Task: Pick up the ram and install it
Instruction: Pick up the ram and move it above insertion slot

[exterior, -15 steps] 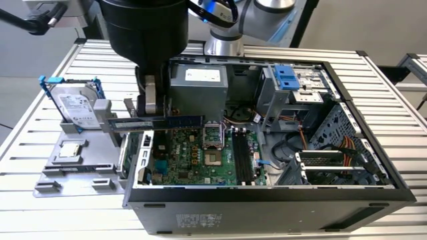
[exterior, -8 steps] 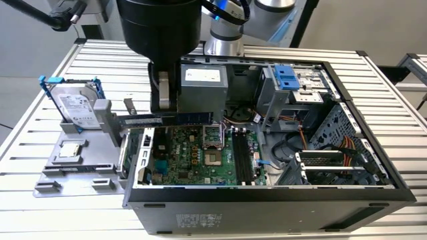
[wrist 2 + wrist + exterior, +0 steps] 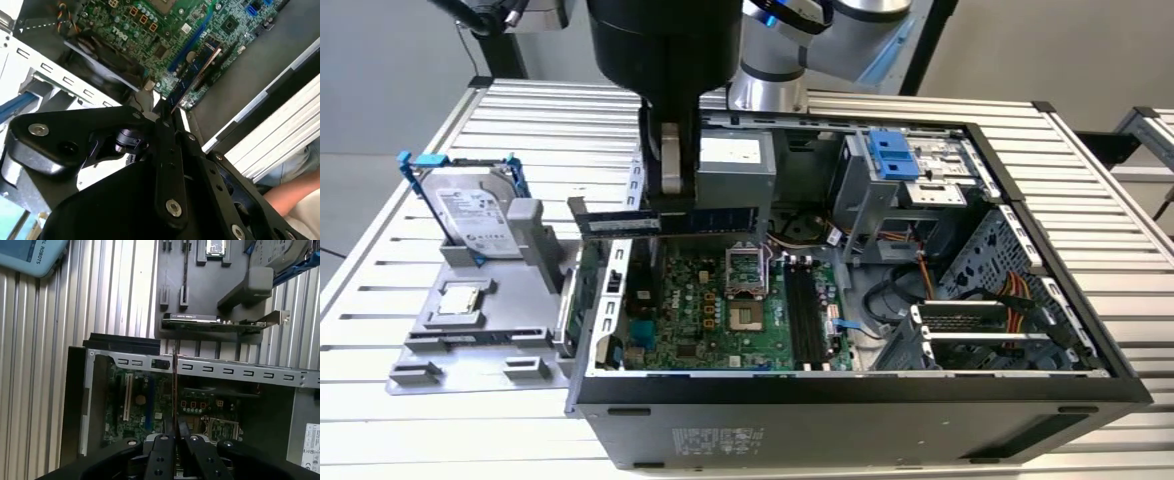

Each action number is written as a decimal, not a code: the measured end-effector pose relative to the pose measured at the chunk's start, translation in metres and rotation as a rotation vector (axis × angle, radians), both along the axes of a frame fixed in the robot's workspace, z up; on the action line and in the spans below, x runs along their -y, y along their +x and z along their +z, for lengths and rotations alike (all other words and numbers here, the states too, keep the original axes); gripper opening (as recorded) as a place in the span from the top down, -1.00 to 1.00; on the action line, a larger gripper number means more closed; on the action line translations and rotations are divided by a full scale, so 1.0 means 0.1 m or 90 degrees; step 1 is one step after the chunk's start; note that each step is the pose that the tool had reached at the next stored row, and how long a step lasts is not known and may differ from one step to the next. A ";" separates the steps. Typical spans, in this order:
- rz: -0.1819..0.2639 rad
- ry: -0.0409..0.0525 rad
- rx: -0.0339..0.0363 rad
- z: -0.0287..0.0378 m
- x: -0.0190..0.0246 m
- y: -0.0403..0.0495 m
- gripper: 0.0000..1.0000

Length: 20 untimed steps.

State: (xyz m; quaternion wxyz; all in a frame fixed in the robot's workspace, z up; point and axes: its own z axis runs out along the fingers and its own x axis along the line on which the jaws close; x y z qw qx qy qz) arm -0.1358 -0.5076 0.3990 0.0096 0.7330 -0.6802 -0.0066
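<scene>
Slatted aluminium counter (image 3: 440, 420) carries an open case (image 3: 854, 420) lying on its side; grey floor (image 3: 340, 200) beyond the counter edge; a second slatted surface (image 3: 1154, 130) is cut off at the exterior view's right.

A grey fixture (image 3: 420, 350) sits just beside the case at the exterior view's left; a drive (image 3: 470, 215) in a blue frame stands on it; a green card (image 3: 583, 274) with a bracket stands upright at the fixture edge nearest the case.

Hand (image 3: 670, 208) hangs over the case's rear part, jaws narrow and clamped on the ram (image 3: 720, 218); the ram lies level in the air above the motherboard (image 3: 707, 320), well apart from the black slots (image 3: 807, 320) at the exterior view's right of the socket.

Robot arm (image 3: 787, 50) is cut off at the frame edge; the hand's black body hides part of the case interior; the fingers cover the ram's middle.

In the second wrist view the ram (image 3: 197, 70) sticks out past the hand (image 3: 169, 111) over the board; a person's forearm (image 3: 295, 192) is cut off at the corner.

In the first wrist view the ram (image 3: 174, 390) is edge-on, just a thin line; whether it touches anything below, cannot tell.
</scene>
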 end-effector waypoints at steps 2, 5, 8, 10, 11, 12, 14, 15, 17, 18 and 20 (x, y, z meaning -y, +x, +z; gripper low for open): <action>0.000 0.0000 0.0000 -0.001 -0.052 0.015 1.00; 0.000 0.0000 0.0000 -0.001 -0.127 0.032 1.00; 0.000 0.0000 0.0000 -0.001 -0.205 0.044 1.00; 0.000 0.0000 0.0000 -0.002 -0.267 0.049 1.00; 0.000 0.0000 0.0000 -0.002 -0.297 0.050 1.00; 0.000 0.0000 0.0000 -0.002 -0.327 0.051 1.00; 0.000 0.0000 0.0000 -0.002 -0.384 0.053 1.00; 0.000 0.0000 0.0000 -0.002 -0.412 0.054 1.00; 0.000 0.0000 0.0000 -0.002 -0.462 0.057 1.00; 0.000 -0.0001 0.0000 -0.002 -0.483 0.058 1.00; 0.000 0.0000 0.0000 -0.002 -0.517 0.061 1.00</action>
